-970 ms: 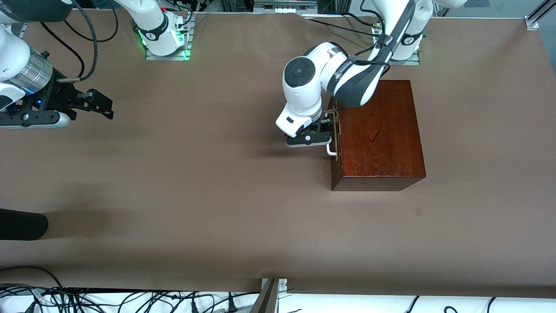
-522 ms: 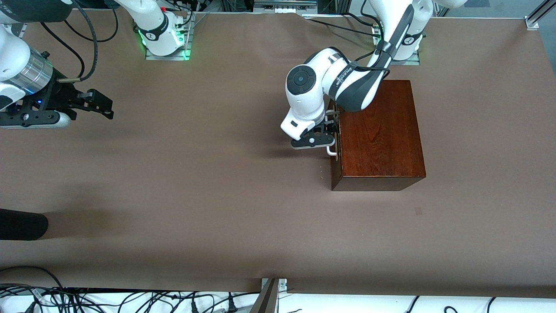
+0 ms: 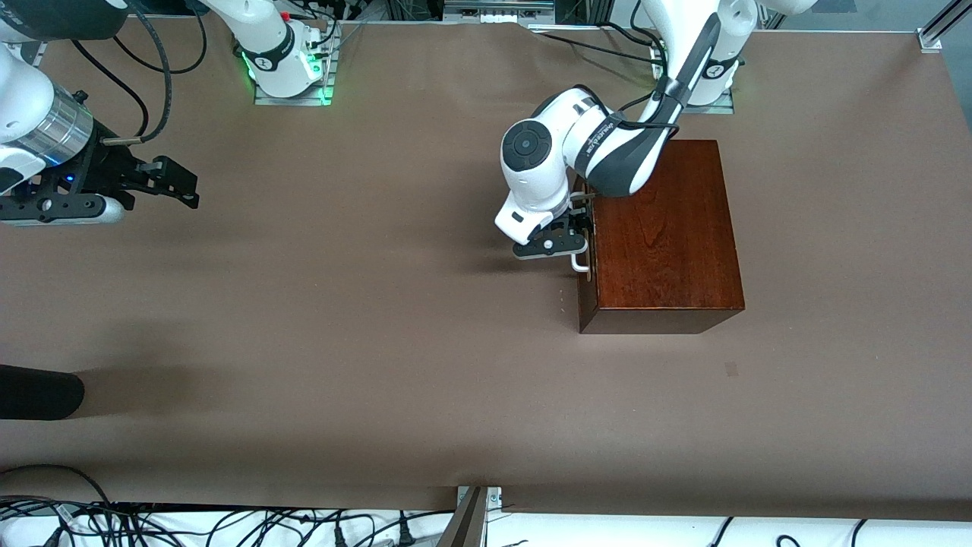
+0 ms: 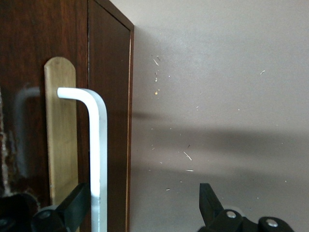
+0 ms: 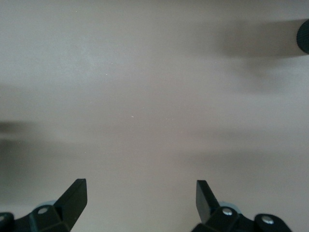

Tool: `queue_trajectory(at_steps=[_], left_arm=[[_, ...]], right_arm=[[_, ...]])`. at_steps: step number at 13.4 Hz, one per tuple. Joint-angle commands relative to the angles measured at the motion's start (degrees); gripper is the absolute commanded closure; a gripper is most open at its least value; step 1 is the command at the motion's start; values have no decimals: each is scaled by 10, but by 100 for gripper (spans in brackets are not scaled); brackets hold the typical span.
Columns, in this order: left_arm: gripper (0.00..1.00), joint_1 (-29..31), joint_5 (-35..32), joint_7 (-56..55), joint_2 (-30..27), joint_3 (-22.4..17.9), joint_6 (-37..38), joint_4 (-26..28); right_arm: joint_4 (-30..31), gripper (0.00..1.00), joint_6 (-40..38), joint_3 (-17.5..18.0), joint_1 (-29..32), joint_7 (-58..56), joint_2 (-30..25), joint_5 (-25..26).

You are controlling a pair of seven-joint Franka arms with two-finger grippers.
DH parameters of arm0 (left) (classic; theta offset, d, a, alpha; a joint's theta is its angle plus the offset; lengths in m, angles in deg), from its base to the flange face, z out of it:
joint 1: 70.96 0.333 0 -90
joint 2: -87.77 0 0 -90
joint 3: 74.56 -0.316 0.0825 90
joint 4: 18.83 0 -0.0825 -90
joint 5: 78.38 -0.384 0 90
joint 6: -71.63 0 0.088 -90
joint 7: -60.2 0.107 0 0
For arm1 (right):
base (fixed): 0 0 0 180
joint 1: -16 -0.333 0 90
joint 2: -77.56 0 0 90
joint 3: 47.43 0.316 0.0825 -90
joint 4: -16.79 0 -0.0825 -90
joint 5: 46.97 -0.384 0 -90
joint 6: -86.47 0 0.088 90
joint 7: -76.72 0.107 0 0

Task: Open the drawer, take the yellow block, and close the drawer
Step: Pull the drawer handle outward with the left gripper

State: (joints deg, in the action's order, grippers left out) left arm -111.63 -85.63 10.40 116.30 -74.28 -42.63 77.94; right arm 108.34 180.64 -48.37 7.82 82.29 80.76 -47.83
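Observation:
The dark reddish-brown wooden box (image 3: pixel 661 235) stands toward the left arm's end of the table. Its drawer front (image 3: pixel 585 228) faces the right arm's end and looks shut. The white bar handle (image 3: pixel 579 262) also shows in the left wrist view (image 4: pixel 99 159). My left gripper (image 3: pixel 579 222) is open at the drawer front (image 4: pixel 108 96). In the left wrist view (image 4: pixel 142 203) the handle stands between the fingers, right beside one finger (image 4: pixel 77 203). My right gripper (image 3: pixel 178 186) waits open and empty above the table at the right arm's end (image 5: pixel 140 198). The yellow block is hidden.
A black rounded object (image 3: pixel 38 391) juts in at the right arm's end, nearer the front camera, and shows in the right wrist view (image 5: pixel 304 36). Cables (image 3: pixel 190 524) lie along the table's front edge. Bare brown table (image 3: pixel 364 319) spreads between the arms.
My left gripper has moved in toward the drawer front, over the handle. The drawer has not moved. The right arm has not moved.

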Motion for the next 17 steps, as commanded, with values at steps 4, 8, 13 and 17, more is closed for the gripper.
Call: queue_trajectory(at_steps=[4,8,13,17], left_arm=[[0,-1,19,-25,4,0,-24,14],[0,-4,27,-42,16,1,-43,5],[0,-18,28,-85,51,12,-56,-42],[0,-28,29,-92,59,12,-66,-59]], right_arm=[[7,0,5,4,2,2,-5,7],[7,0,5,3,2,3,-5,7],[7,0,11,3,2,3,-1,6],[7,0,8,3,3,3,-1,6]])
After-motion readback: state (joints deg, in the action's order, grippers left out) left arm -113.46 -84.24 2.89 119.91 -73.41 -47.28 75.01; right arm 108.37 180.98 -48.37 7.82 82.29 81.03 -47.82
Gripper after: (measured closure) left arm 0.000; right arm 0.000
